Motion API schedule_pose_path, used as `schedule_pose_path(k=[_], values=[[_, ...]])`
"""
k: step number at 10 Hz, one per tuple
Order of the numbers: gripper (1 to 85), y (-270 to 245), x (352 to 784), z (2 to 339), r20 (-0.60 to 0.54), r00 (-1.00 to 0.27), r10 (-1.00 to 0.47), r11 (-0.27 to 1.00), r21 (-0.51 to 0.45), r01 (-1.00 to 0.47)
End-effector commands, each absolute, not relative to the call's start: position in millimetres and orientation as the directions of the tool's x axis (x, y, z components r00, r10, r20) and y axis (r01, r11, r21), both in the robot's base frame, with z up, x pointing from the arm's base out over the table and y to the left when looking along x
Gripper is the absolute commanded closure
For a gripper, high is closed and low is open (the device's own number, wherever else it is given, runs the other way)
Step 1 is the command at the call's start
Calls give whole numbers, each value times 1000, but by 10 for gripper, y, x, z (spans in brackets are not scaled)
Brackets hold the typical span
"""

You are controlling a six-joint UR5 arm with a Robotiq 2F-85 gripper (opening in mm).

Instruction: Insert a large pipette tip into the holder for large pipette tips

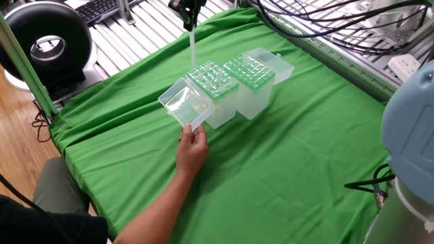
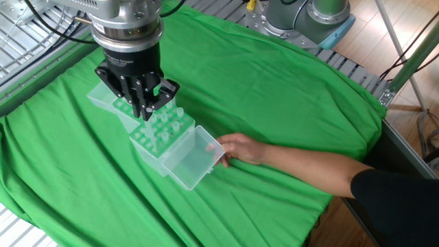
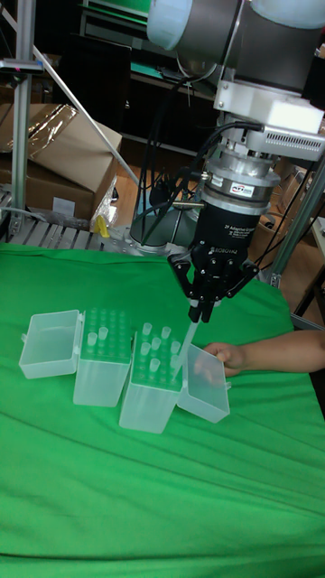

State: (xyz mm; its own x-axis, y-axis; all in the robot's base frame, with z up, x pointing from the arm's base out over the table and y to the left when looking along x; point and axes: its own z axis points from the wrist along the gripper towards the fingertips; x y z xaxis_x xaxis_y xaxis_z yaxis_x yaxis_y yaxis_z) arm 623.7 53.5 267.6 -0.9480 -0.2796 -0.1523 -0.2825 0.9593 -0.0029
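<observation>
The holder for large pipette tips [image 1: 215, 87] [image 3: 153, 384] is one of two equally tall translucent boxes with greenish grid tops. Several tips stand in it. Its clear lid [image 1: 183, 105] [image 2: 193, 159] [image 3: 204, 386] hangs open, and a person's hand [image 1: 193, 150] [image 3: 226, 357] holds it. My gripper [image 3: 200, 312] [image 2: 142, 110] hovers over the holder's grid, shut on a large pipette tip [image 1: 192, 47] [image 3: 189, 343]. The tip points down, its end just above the holder's top. In one fixed view only the fingers' ends [image 1: 187, 10] show at the top edge.
The other grid-topped box [image 1: 252, 73] [image 3: 101, 361] with its lid [image 3: 50, 343] open stands against the holder. The person's arm [image 2: 322, 168] reaches across the green cloth. Cables [image 1: 325, 20] and a black ring device [image 1: 46, 42] lie beyond the cloth.
</observation>
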Motion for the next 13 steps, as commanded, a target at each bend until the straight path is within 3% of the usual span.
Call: schedule_pose_path(k=[1,9,13], values=[[727,562,6277,2600,-166,-946,-278,959,2,-283],[727,560,6419,2244,-177,-944,-278,960,-20,-279],[543,648,6259,2046,-114,-947,-301,952,19,-305]])
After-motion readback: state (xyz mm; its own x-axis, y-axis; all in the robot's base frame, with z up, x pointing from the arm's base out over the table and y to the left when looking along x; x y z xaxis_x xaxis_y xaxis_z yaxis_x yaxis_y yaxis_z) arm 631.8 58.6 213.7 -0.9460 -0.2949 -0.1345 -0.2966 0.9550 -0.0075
